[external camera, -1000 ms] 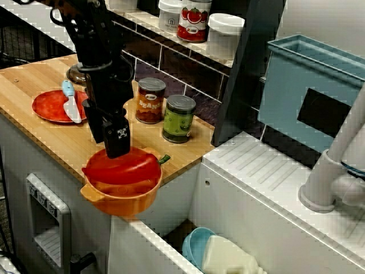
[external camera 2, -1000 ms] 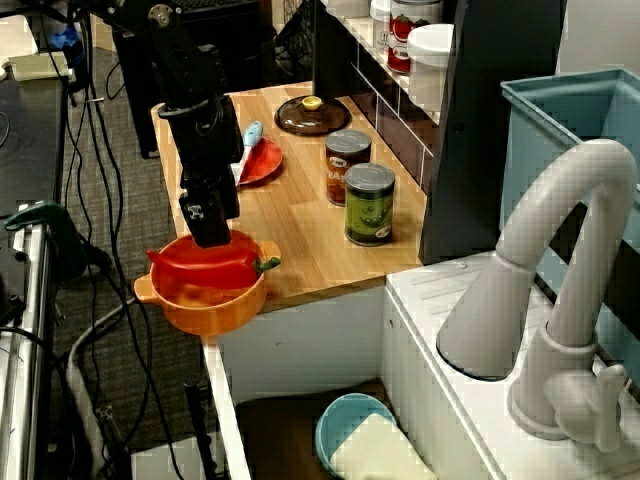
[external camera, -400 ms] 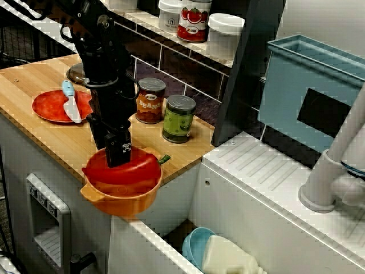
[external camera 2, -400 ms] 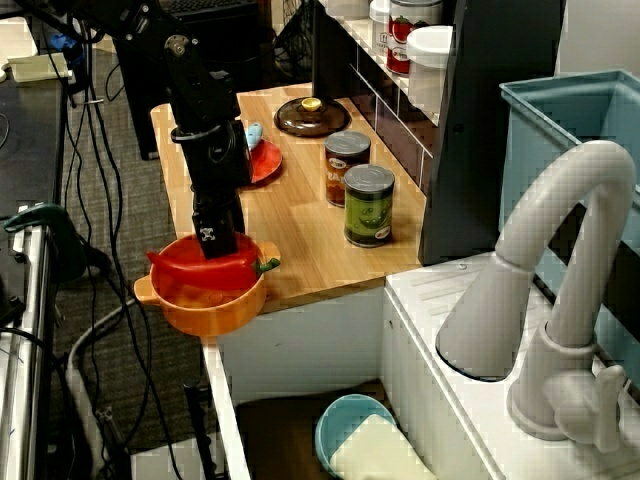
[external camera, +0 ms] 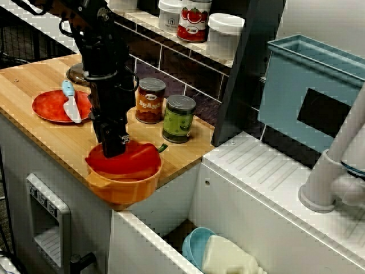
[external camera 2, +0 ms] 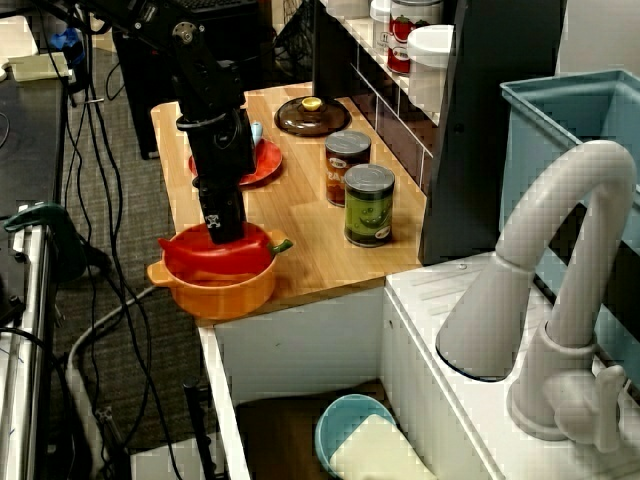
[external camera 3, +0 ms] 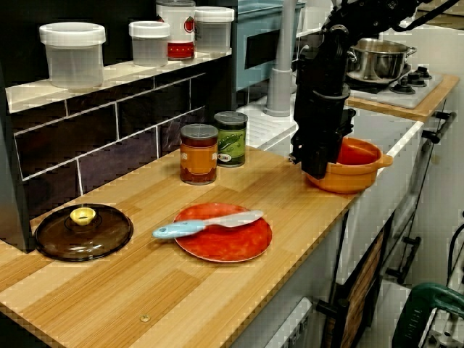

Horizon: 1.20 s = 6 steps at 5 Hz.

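At counter (external camera: 54, 137) edge, fingers (external camera: 113, 147) on rim of orng bowl (external camera: 122, 189).

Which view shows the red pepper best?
The view from the sink side: the red pepper and its green stem show clearly. The faucet view shows it smaller; the counter view, only a red sliver.

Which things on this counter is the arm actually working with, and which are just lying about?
In hand:
black gripper, tips gripping the rim of the orange two-handled bowl
red pepper in that bowl

Lying about:
round red plate
blue-handled knife on it
brown-labelled tin can
green-labelled tin can
brown glass lid
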Each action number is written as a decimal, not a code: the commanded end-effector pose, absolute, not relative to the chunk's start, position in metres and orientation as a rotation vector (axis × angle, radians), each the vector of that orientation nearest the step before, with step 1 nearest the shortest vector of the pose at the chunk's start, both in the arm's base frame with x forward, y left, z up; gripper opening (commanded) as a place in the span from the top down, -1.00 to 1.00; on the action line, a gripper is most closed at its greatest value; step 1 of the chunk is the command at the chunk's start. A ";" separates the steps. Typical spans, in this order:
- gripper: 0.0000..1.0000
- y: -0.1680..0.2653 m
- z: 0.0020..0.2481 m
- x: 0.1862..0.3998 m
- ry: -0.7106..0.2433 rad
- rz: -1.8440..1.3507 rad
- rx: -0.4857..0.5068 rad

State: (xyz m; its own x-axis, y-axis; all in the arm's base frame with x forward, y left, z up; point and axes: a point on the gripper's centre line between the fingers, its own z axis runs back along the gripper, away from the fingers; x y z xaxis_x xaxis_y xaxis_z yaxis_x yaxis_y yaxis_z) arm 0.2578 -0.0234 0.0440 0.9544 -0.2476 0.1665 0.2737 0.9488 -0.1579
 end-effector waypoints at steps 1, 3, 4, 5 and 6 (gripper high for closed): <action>1.00 0.006 0.061 0.266 -0.177 -0.263 -0.179; 1.00 0.013 0.092 0.271 -0.178 -0.250 -0.246; 1.00 0.019 0.109 0.276 -0.187 -0.236 -0.272; 1.00 0.029 0.128 0.282 -0.201 -0.216 -0.305; 1.00 0.038 0.147 0.285 -0.217 -0.198 -0.333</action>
State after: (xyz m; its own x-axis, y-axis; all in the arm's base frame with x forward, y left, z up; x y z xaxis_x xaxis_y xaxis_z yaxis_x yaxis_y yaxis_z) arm 0.2831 0.0069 0.1241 0.9729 -0.1524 0.1741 0.2043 0.9192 -0.3367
